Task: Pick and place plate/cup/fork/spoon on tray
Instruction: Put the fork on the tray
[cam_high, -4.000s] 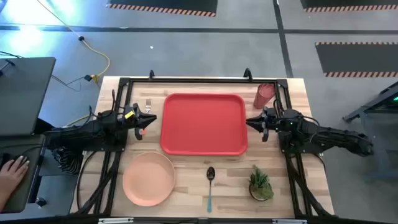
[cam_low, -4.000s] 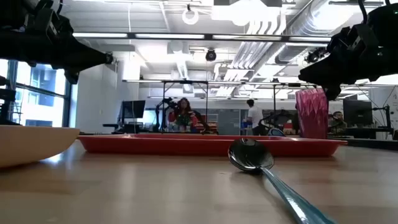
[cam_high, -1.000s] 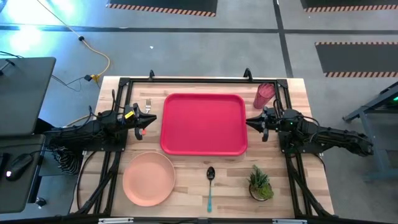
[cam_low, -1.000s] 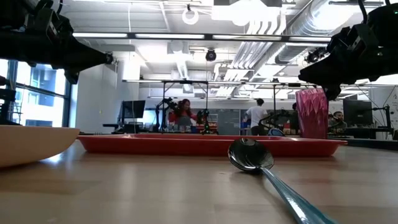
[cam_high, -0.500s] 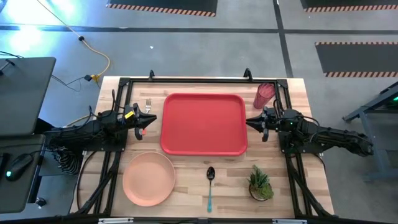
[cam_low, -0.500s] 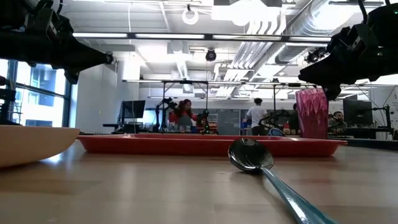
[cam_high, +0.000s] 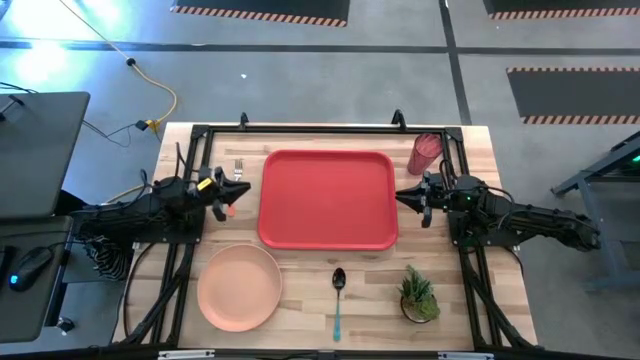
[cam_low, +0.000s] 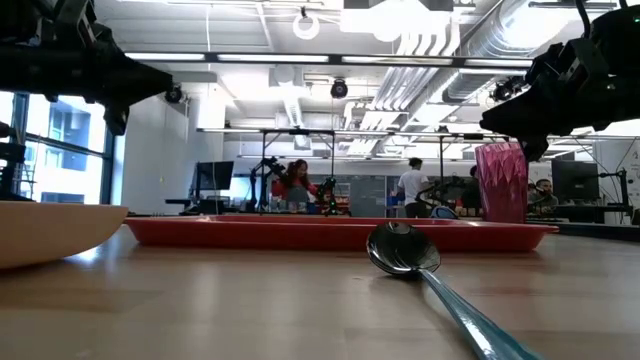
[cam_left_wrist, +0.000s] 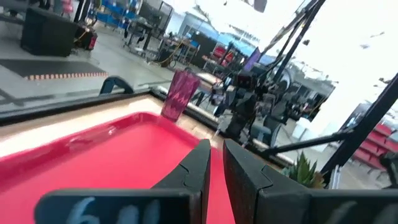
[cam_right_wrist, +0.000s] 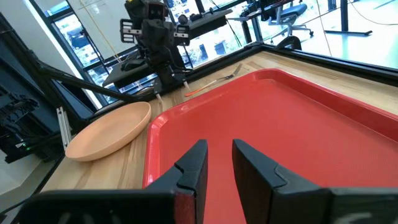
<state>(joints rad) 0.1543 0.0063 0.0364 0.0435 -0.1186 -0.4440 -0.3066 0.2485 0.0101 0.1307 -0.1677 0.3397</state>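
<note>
The red tray (cam_high: 327, 198) lies in the middle of the table with nothing on it. Left of the tray, my left gripper (cam_high: 243, 191) hovers level, pointing at the tray, its fingers (cam_left_wrist: 200, 163) a narrow gap apart. The fork (cam_high: 238, 170) lies flat on the table beneath it. My right gripper (cam_high: 400, 196) hovers at the tray's right edge, open and holding nothing (cam_right_wrist: 219, 152). The cup (cam_high: 424, 152) stands upright at the far right. The peach plate (cam_high: 239, 287) rests at the near left. The spoon (cam_high: 338, 295) lies near the front edge, its bowl toward the tray.
A small potted green plant (cam_high: 418, 293) stands at the near right, beside the spoon. A black frame (cam_high: 300, 128) runs along the table's far edge and down both sides under the arms. Beyond the table, people stand far off in the room (cam_low: 410, 188).
My left gripper has rolled a little about the line it points along while staying in place above the fork. The right gripper and all the things on the table have kept still.
</note>
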